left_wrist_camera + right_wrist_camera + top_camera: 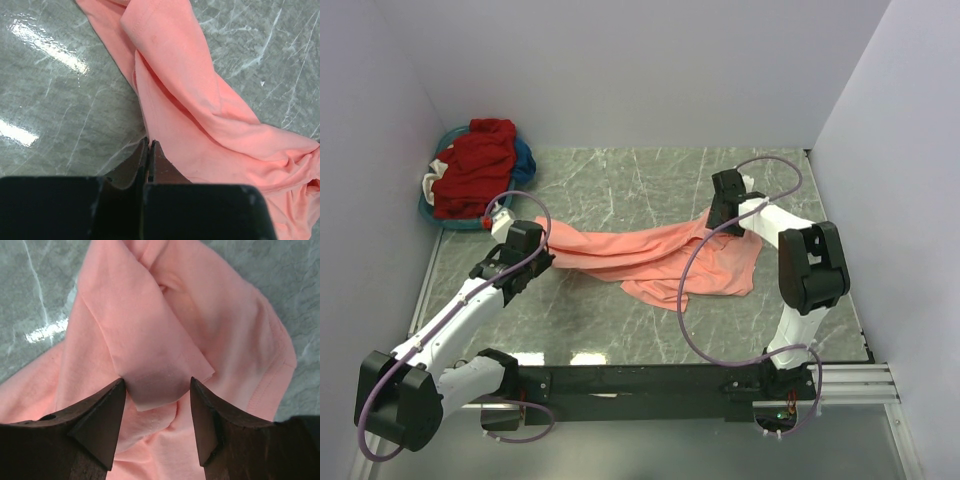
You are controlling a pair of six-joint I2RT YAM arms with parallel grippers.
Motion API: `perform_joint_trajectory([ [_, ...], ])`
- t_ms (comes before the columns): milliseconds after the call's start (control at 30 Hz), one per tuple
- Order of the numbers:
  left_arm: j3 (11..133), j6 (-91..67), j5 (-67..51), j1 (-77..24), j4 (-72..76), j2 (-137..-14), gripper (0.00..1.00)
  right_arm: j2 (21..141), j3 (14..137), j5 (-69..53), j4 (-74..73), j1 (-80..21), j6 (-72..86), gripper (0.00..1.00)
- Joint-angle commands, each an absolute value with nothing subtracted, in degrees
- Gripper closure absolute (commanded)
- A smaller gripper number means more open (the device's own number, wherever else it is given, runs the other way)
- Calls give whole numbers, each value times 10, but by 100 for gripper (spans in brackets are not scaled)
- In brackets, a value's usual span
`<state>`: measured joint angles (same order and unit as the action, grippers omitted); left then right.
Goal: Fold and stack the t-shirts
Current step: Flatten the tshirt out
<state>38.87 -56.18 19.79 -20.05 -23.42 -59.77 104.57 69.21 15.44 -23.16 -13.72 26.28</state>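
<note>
1 table (620,170): grey marble-look top, walls on 3 sides; all the work sits here.
Salmon-pink t-shirt (650,255): biggest tee, mid-table, strung L-to-R btwn the two grippers. Rumpled, not flat. Narrow at the L end, bunched wider at the R end and sagging toward the front edge.
Basket (460,226): teal, far-L corner, well apart from the pink tee.
Dark red t-shirt (475,170): heaped on top in the basket, unfolded.
Blue t-shirt (525,160): only a sliver shows at the basket's R side, under the red one.
Right gripper (157,382): over the tee's R end. Jaws apart, straddling a raised fold of pink cloth. The fold lies btwn the fingers but isn't nipped.
Left gripper (149,146): at the tee's L tip. Jaws pressed together, apparently pinching a thin bit of the cloth edge, w/ the rest of the tee trailing away from the tips.
Step in hand: by my read, spreading out tee no. 1 before folding. No fold made, no stack begun, the other tees not out of the basket.
Next move needs: prob. the R jaws closing on that fold, or better on a hem or corner matching the L grip. Then both arms draw apart to pull the cloth taut and lay it flat.
Watch for: R grabbing 2 layers at once, which would leave the tee twisted when laid down.
</note>
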Motion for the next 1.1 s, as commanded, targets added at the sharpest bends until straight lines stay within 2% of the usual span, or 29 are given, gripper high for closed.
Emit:
perform_joint_trajectory([
  [0,396,-547,197,-196,-224,-589,99,1056,724,179,-239,-135,257,40],
  [300,404,-535,191,-191,-227,-588,99,1063,744,158,-247,-128,256,69],
  [333,405,-534,190,-191,-227,-591,99,1062,749,156,-251,-125,256,79],
  [367,406,-534,190,-191,-227,-592,99,1060,751,153,-254,-123,256,83],
  [400,407,-533,191,-191,-228,-592,99,1056,751,148,-256,-121,257,91],
  [467,416,-531,192,-188,-230,-595,99,1029,750,142,-258,-118,259,99],
  [767,534,-493,207,-156,-284,-598,100,841,771,41,-307,-59,281,100],
  [1000,698,-470,227,-136,-343,-595,99,689,834,-48,-344,-13,342,100],
  [1067,734,-464,229,-135,-363,-596,99,658,884,-75,-368,-3,361,100],
])
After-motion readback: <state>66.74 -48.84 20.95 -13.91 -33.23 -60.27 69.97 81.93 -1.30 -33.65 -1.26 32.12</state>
